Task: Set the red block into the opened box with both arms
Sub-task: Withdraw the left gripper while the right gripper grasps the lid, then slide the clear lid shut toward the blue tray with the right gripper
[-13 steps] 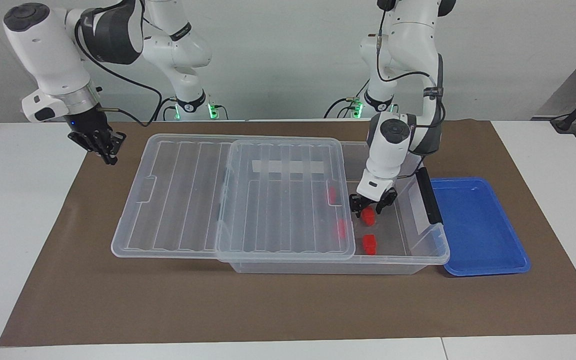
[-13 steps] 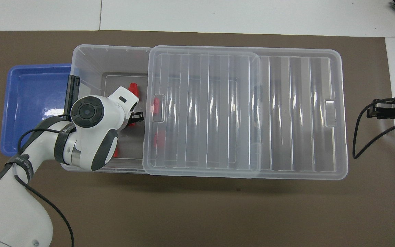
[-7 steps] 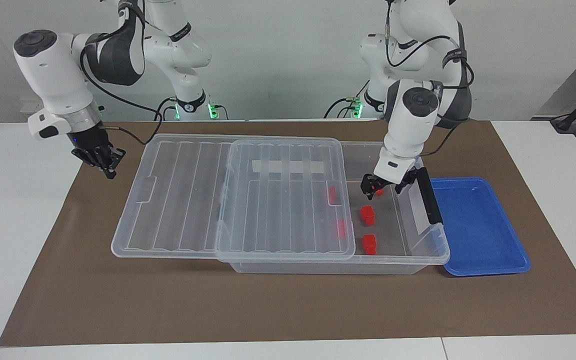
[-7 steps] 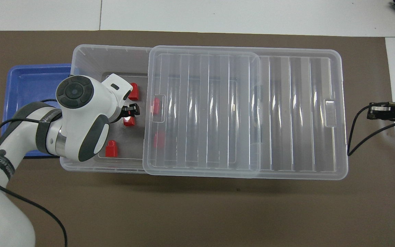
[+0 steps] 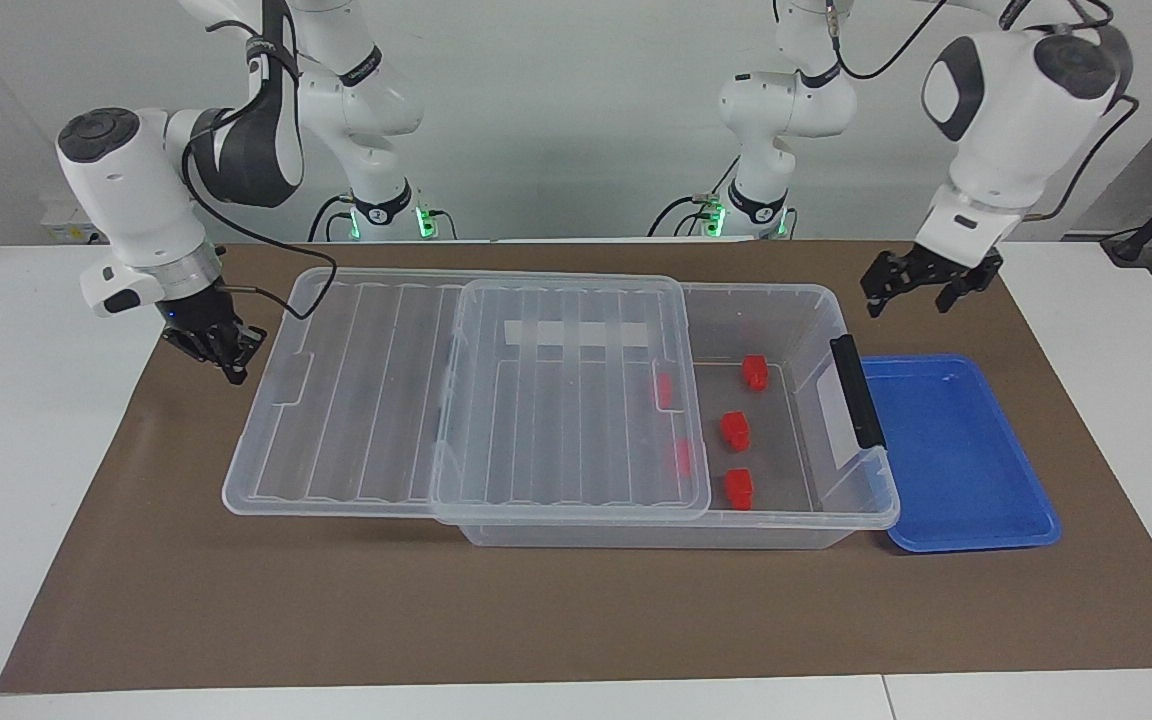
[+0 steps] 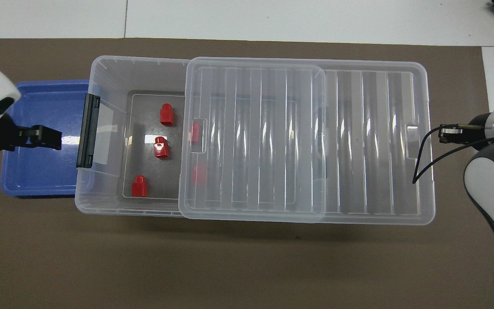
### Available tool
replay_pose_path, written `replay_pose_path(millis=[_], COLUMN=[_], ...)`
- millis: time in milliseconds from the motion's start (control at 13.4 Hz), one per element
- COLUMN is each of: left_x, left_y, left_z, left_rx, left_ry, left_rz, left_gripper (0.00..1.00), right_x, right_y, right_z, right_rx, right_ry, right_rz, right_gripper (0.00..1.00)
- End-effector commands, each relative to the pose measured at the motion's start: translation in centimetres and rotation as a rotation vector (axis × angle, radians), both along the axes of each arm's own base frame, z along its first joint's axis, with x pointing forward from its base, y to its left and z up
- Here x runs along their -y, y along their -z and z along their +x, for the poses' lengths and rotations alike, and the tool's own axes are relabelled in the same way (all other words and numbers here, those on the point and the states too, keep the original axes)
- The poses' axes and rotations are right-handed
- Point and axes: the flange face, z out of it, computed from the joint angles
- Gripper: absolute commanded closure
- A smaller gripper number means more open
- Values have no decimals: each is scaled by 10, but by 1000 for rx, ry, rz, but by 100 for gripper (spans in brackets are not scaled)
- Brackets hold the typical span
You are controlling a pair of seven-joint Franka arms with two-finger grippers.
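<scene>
The clear box [image 5: 798, 292] [image 6: 101, 68] lies along the mat, its ribbed lid [image 5: 566, 400] [image 6: 307, 141] slid toward the right arm's end, so the latch end is uncovered. The red block [image 5: 734, 430] [image 6: 161, 147] rests on the box floor between two more red blocks [image 5: 755, 371] [image 5: 739, 487]. Two others show dimly under the lid [image 6: 194, 131] [image 6: 199, 174]. My left gripper [image 5: 914, 288] [image 6: 54, 139] hangs open and empty, raised over the blue tray's middle. My right gripper [image 5: 228, 362] [image 6: 446, 134] is shut, low beside the lid's end.
A shallow blue tray [image 5: 966, 450] [image 6: 37, 171] with nothing in it sits against the box's latch end. A black latch bar [image 5: 856, 390] stands on that end wall. Brown mat [image 5: 536, 620] covers the table's middle.
My left gripper opened, left the red block on the box floor, rose out of the box and swung over the blue tray. My right gripper came down closer to the lid's end.
</scene>
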Motion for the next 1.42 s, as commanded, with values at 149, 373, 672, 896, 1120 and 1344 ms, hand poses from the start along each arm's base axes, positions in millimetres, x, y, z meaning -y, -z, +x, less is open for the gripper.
replay_pose_path(millis=[149, 373, 672, 896, 1120, 1344], left_x=[-55, -53, -88, -87, -87, -87], left_y=[-9, -10, -9, 6, 16, 16], left_z=[-18, -17, -24, -27, -35, -35], left_rx=[-5, -2, 10, 52, 88, 85], left_ry=[41, 46, -10, -7, -6, -7], left_rz=[5, 6, 6, 9, 8, 9], left_gripper=[0, 0, 0, 0, 0, 0], right_x=[-43, -82, -152, -191, -211, -216], right_y=[6, 6, 3, 1, 0, -1], right_z=[-5, -7, -16, -23, -28, -29], right_rx=[3, -5, -7, 6, 9, 14], right_ry=[-91, -159, -276, -344, -338, -346], right_rz=[12, 14, 14, 15, 44, 44], right_gripper=[100, 100, 100, 100, 100, 100])
